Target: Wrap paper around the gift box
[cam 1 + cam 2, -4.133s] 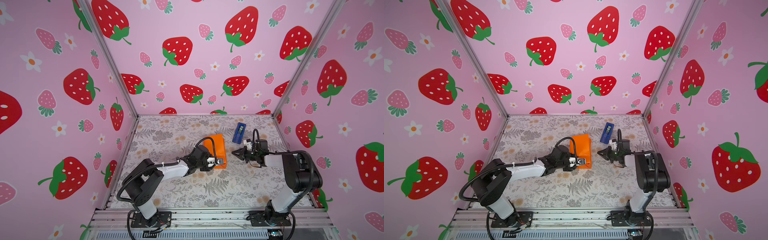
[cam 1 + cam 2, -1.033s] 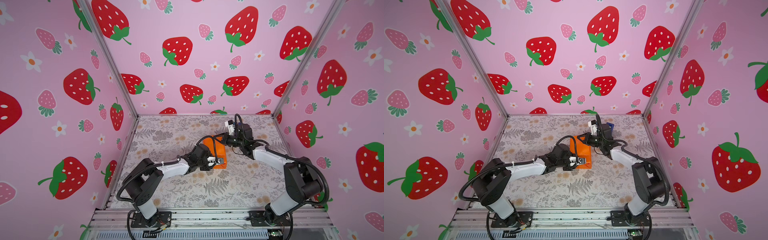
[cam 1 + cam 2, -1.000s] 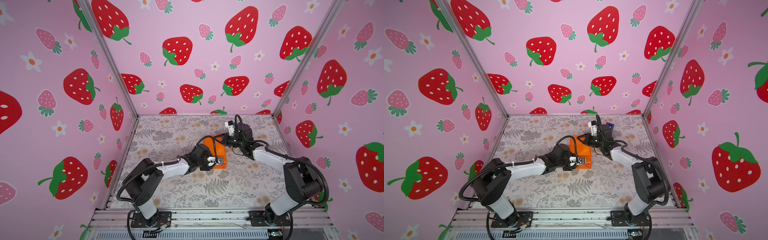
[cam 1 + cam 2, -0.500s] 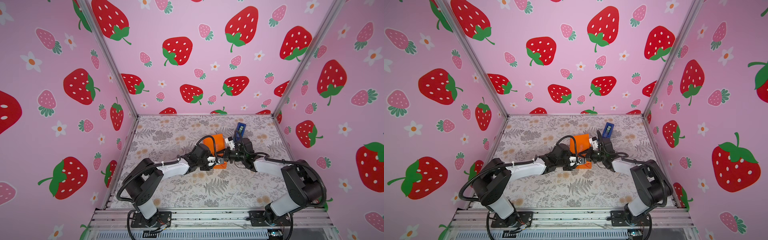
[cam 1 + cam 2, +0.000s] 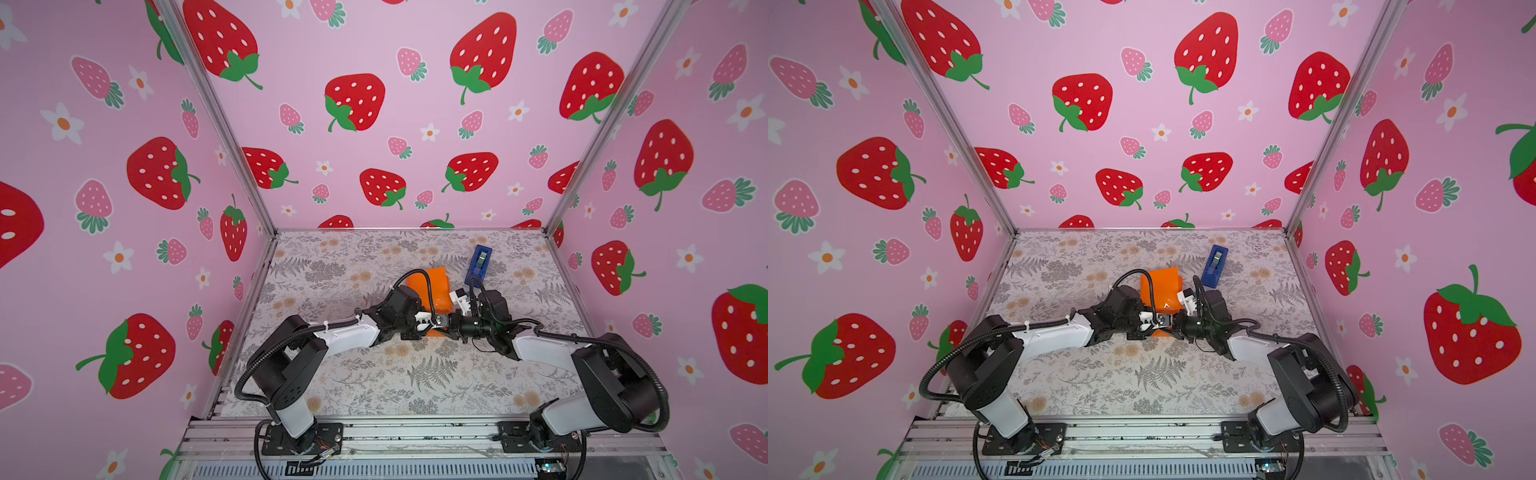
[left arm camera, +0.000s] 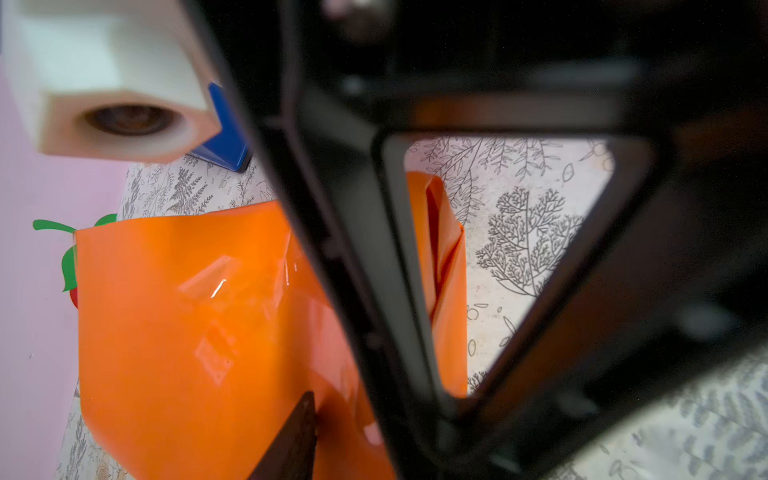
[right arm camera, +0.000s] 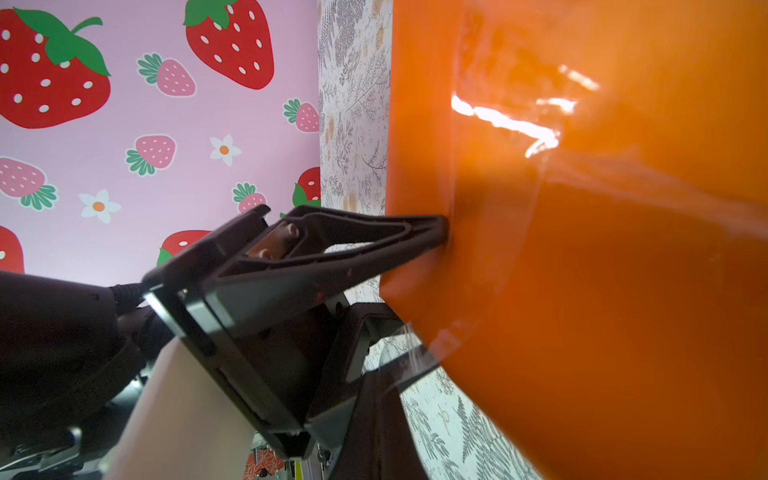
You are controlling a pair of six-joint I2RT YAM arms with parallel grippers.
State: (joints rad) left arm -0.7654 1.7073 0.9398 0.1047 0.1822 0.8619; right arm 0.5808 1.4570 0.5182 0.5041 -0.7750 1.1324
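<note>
the paper (image 5: 440, 291) lies as a glossy orange parcel on the floral desk (image 5: 415, 374), a little behind the middle in both top views. the gift box cannot be seen, since the paper covers whatever is inside. the left claw (image 5: 433, 326) reaches in at the parcel's near end, its jaws partly apart with that end between them. in the right wrist view one fingertip (image 7: 434, 230) presses a dent into the paper (image 7: 623, 291), and the second finger runs beside the same end. the right claw (image 5: 451, 325) is closed tight, almost tip to tip with the left one at that near end; whether it pinches anything cannot be told. a clear strip (image 7: 415, 353), like tape, lies against the paper's edge. the blue tape dispenser (image 5: 480, 264) sits just behind the parcel toward the right, not touching it.
</note>
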